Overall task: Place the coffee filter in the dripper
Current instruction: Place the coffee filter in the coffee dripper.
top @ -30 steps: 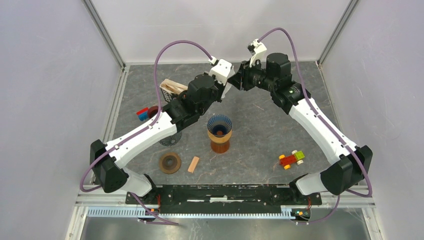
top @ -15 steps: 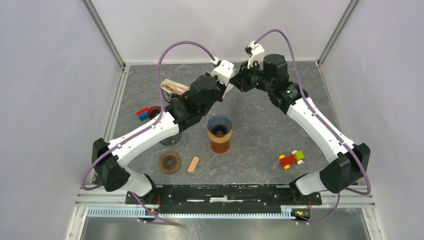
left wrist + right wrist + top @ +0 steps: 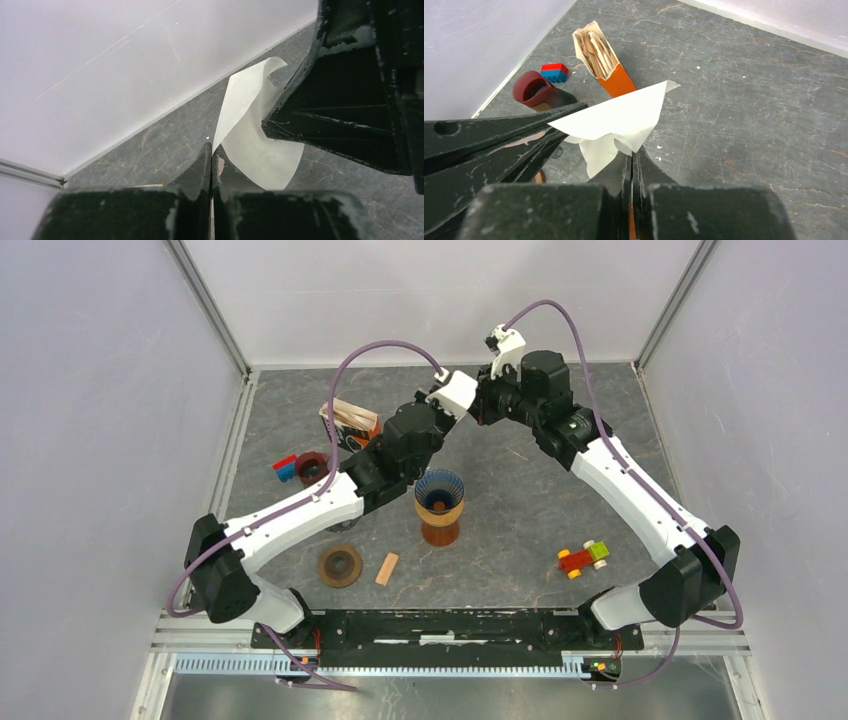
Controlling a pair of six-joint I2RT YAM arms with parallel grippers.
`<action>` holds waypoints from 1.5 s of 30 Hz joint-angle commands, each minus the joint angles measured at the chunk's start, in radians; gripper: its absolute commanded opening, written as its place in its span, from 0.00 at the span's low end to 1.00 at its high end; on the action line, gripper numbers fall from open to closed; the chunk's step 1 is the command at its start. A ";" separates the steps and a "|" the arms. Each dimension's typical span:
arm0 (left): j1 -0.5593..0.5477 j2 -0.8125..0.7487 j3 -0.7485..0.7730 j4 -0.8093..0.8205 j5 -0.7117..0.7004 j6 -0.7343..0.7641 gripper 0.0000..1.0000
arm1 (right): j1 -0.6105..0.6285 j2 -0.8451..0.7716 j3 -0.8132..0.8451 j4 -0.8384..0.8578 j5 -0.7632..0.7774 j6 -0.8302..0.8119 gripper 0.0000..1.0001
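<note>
The left gripper point(image 3: 211, 150) and the right gripper point(image 3: 631, 159) are each clamped tight on the white coffee filter point(image 3: 616, 120). They hold it in the air near the far edge of the counter point(image 3: 520, 505). The dripper point(image 3: 439, 492) stands upright mid-counter, nearer the front edge.

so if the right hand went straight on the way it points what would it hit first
Probably the left hand, pinching the same coffee filter right at its tips; depth is unclear. The orange box lies beyond.
</note>
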 commanded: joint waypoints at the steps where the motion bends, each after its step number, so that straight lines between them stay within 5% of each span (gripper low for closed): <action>1: -0.019 0.008 -0.015 0.124 -0.063 0.116 0.02 | 0.009 -0.018 0.027 -0.017 0.067 -0.052 0.00; 29: -0.002 -0.045 -0.037 0.080 -0.050 -0.008 0.02 | 0.000 -0.058 -0.007 -0.001 0.058 -0.111 0.05; 45: -0.014 -0.016 0.004 0.048 -0.064 -0.052 0.02 | -0.001 0.002 0.014 0.044 -0.077 -0.011 0.36</action>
